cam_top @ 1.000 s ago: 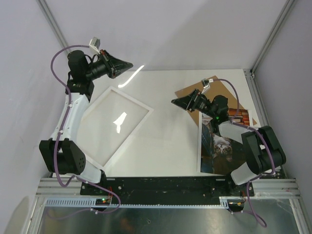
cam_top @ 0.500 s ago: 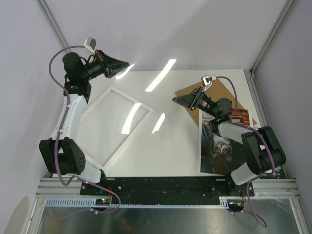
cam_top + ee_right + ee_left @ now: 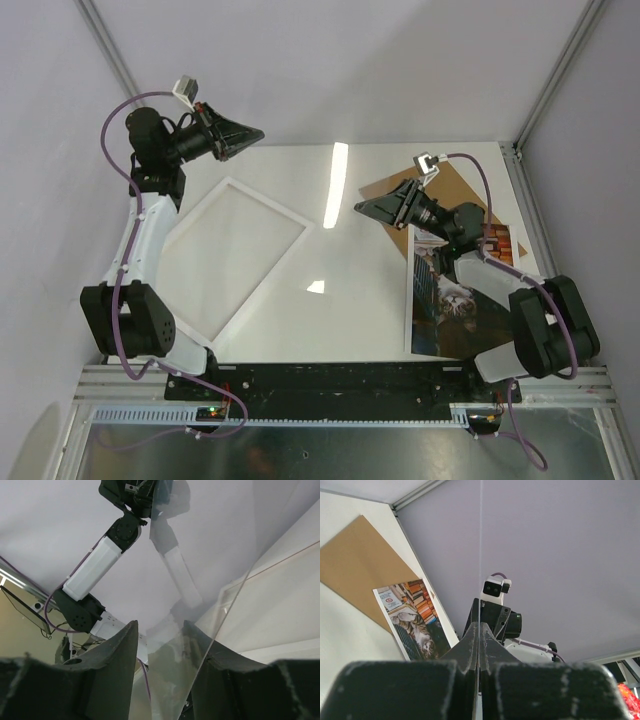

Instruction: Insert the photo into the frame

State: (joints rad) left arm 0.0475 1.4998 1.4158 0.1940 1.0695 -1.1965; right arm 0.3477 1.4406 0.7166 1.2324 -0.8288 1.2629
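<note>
Found flat at the near right corner of the table (image 3: 360, 300), overlapping a brown backing board (image 3: 470, 190): the photo (image 3: 440, 305), a thin glossy print. Judged light, floppy, slick and crease-prone; best pinched at a free edge. Toward the left edge: the frame (image 3: 270, 203), white, rigid. Pinched in the closed left gripper (image 3: 262, 133): a clear pane (image 3: 220, 620), straddled by the part-open right gripper (image 3: 358, 208).

A lab cell: grey walls (image 3: 350, 70), aluminium rail (image 3: 330, 415).

Both arms, left (image 3: 150, 232) and right (image 3: 478, 278), bore white link shells with black joint housings and black bases. A lilac cable (image 3: 113, 122) ran along each. Small white-and-grey cameras (image 3: 186, 88) were fitted at the wrists.
</note>
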